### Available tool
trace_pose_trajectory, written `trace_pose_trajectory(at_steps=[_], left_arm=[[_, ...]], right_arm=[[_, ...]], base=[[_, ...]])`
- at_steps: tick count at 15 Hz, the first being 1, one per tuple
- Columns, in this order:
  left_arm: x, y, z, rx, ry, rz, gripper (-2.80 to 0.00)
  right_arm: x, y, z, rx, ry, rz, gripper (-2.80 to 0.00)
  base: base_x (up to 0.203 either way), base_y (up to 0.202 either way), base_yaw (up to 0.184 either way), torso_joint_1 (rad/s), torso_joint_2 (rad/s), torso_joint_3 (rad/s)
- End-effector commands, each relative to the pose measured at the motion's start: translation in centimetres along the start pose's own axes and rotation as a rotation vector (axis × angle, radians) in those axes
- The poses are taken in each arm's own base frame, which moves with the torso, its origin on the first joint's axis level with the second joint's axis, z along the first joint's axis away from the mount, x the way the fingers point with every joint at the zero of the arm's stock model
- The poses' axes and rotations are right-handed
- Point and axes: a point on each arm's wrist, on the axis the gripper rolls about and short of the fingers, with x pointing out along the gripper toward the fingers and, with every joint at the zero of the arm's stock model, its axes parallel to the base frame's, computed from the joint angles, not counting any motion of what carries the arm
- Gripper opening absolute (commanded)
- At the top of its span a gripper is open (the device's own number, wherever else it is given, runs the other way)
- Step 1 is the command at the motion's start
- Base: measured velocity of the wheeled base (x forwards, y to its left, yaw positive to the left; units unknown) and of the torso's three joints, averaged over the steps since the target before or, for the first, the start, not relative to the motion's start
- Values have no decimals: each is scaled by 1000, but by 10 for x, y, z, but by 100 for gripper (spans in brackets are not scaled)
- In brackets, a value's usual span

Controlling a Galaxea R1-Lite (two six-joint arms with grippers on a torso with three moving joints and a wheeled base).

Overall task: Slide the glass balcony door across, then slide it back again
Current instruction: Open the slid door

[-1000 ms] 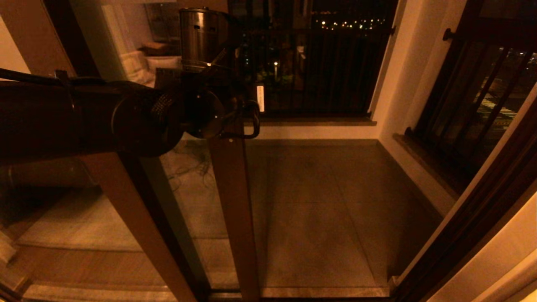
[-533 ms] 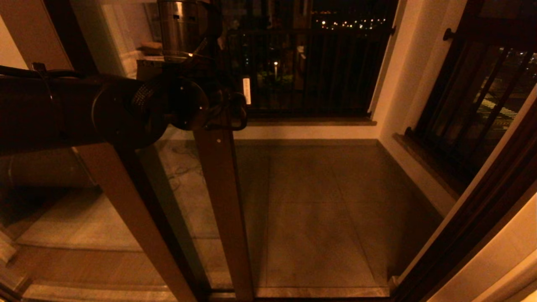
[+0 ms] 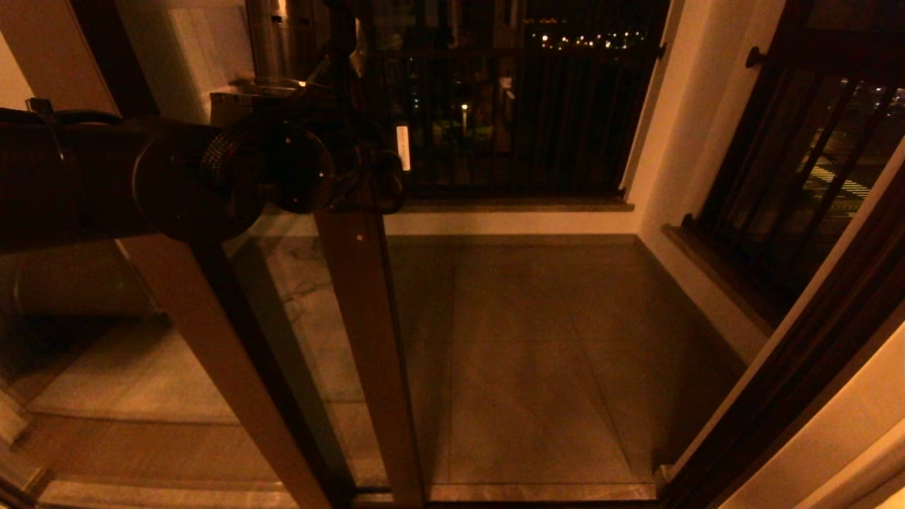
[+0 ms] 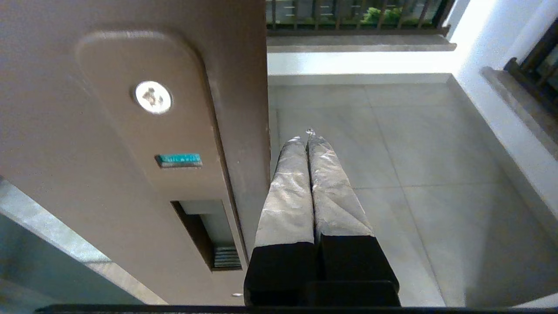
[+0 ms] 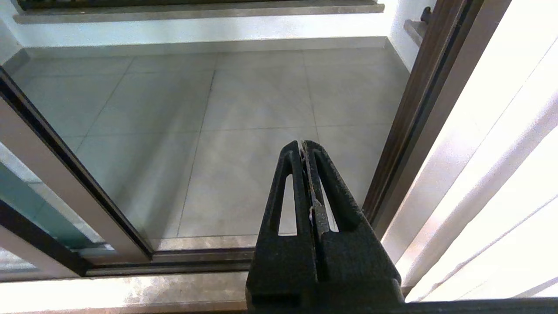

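1. Head view: the glass balcony door (image 3: 368,339) stands left of centre, its long stile running floor to ceiling, leaning slightly; the left claw (image 3: 385,185) sits at its edge.
2. Left wrist view: the left claw (image 4: 308,138), fingers pressed together and empty, lies just beside the stile's handle slot (image 4: 209,233).
3. Right wrist view: the right claw (image 5: 303,150) is closed, empty, above the balcony floor (image 5: 244,109).

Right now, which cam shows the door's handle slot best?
Left wrist view: the handle slot sits close and lit on the door stile, beside the shut left gripper. Head view: the left arm hides it. Right wrist view: not visible.
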Motion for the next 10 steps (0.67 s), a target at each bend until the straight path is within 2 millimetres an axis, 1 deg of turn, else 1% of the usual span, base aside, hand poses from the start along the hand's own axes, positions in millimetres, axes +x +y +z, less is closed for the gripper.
trace_pose_trajectory(at_steps=[1,5,10], left_arm=[[0,5,2,-2,-8,21,-280],[0,7,2,0,-7,24,-280],[2,16,3,17,-8,50,-280]], right_arm=[[0,0,0,-1,2,1,-280],[0,0,0,-1,2,1,-280],[0,0,0,-1,2,1,-280]], base=[[0,0,0,0,0,0],[0,0,0,0,0,0],[0,0,0,0,0,0]])
